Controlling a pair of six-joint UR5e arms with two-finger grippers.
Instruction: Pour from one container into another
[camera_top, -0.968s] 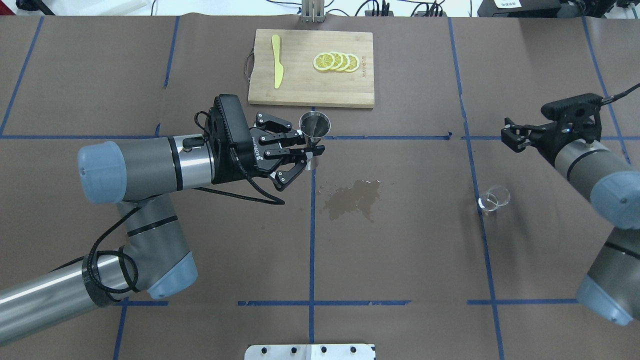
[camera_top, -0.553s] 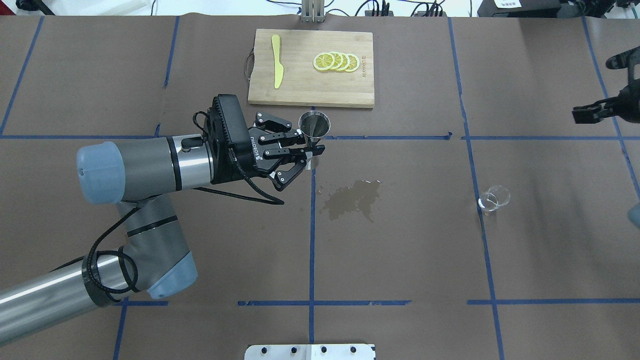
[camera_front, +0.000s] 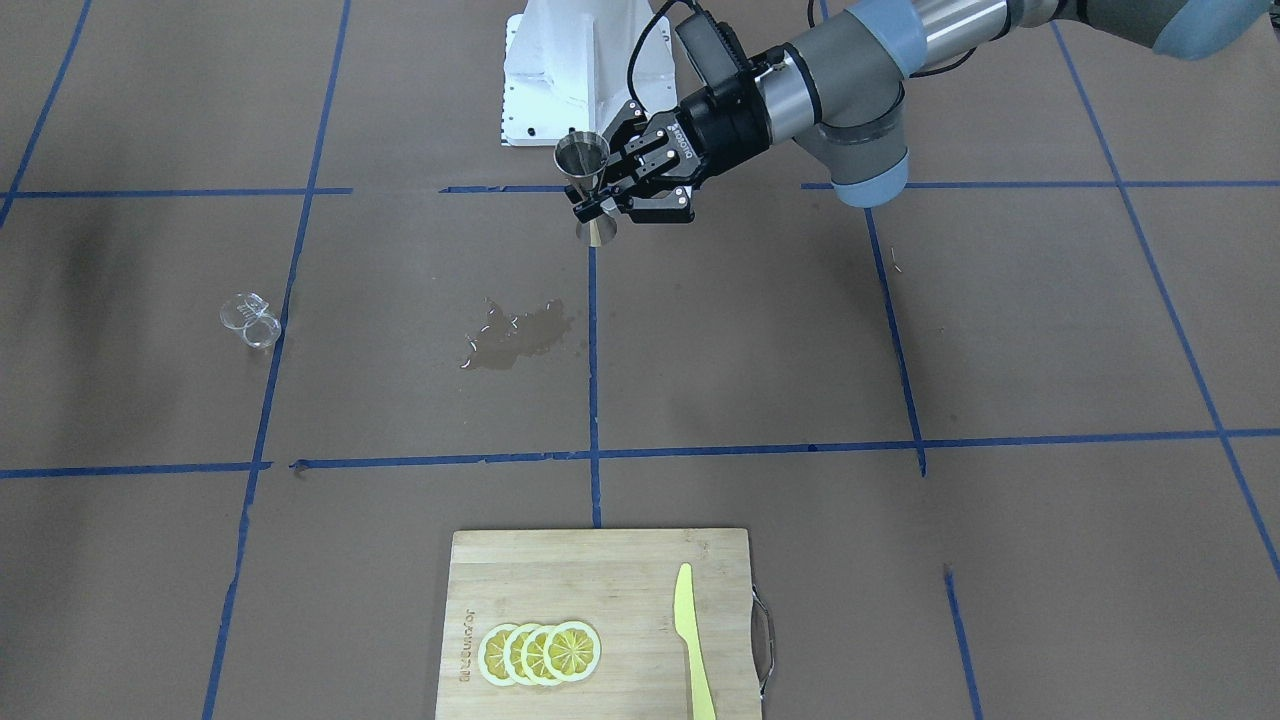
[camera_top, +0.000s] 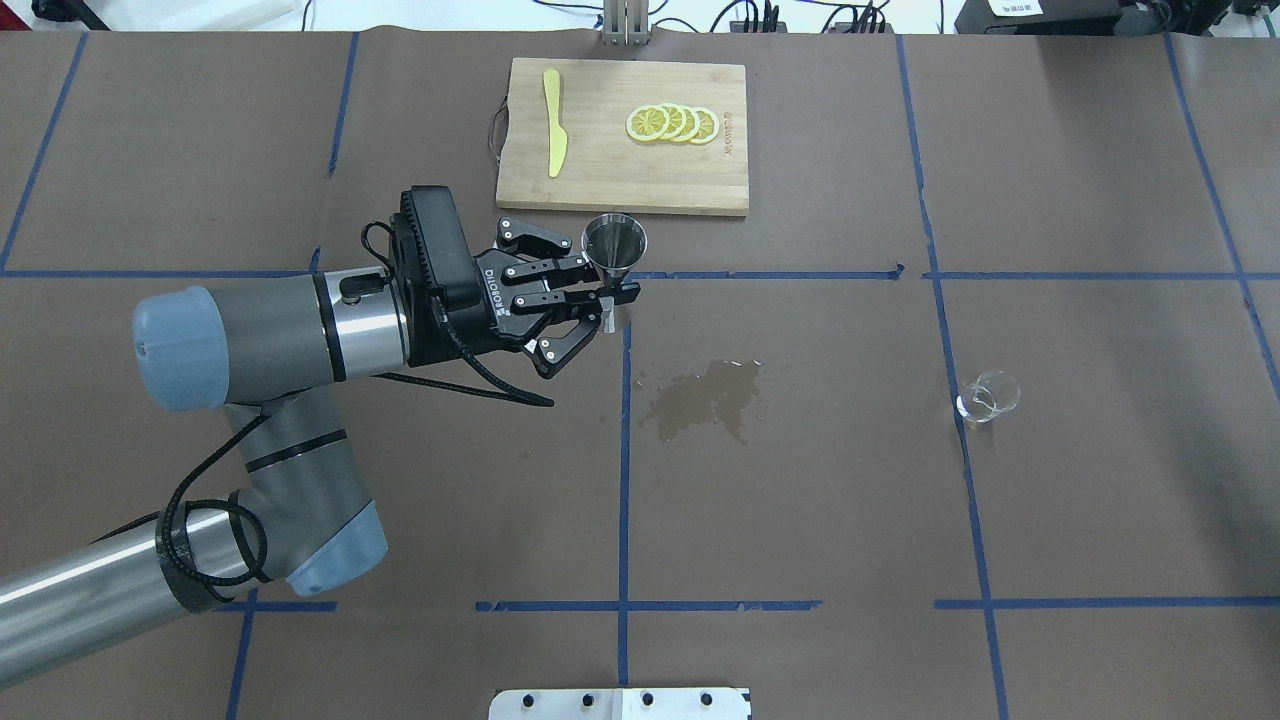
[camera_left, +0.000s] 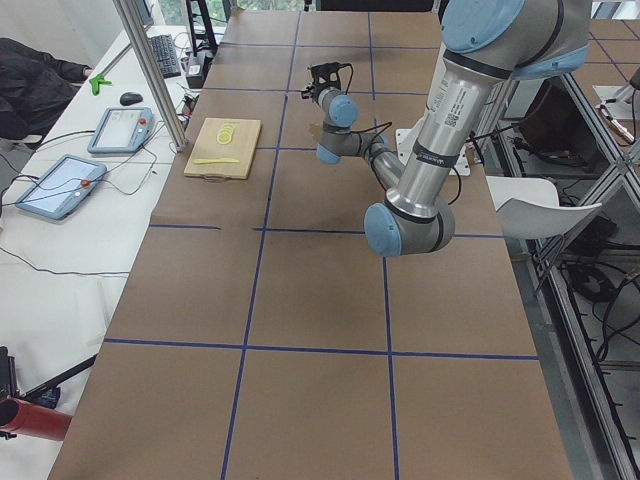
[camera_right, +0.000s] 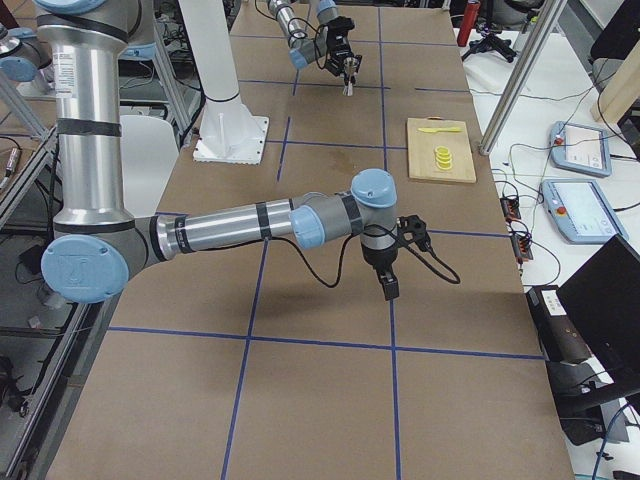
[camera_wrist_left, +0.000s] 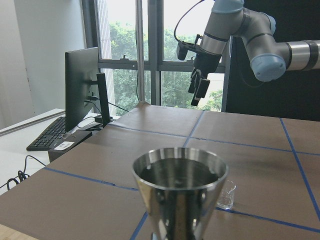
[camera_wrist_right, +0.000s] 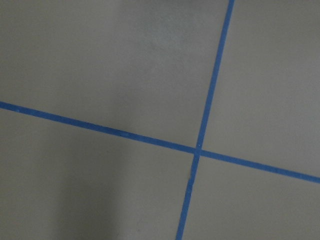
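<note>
Left gripper (camera_top: 610, 293): clamped on the narrow waist of the small silvery hourglass-shaped steel jigger (camera_top: 615, 248), fingers reaching in from the left.
Jigger: upright and held off the brown paper-covered table (camera_top: 800, 520), just near of the board's near edge and above the middle blue tape line. The top cone looks dark inside in the left wrist view, can't tell if there's liquid.
Right gripper (camera_right: 388, 283): hangs pointing down over bare table way off at the right end, holding nothing. Its fingers are wide apart.
Small clear glass cup with a pouring lip (camera_top: 988, 396): sits on the table right of centre, beside a blue tape line, well apart from both grippers.
Wet patch (camera_top: 705, 398): dark stain on the paper between jigger and cup, near of the jigger.
Wooden cutting board (camera_top: 620, 185): far centre, with lemon slices (camera_top: 672, 124) and a yellow plastic knife (camera_top: 553, 120) on it.
What changed: the left arm nudged the jigger a bit left and farther; the right arm is now gone from the overhead view. Cup and stain haven't budged.
</note>
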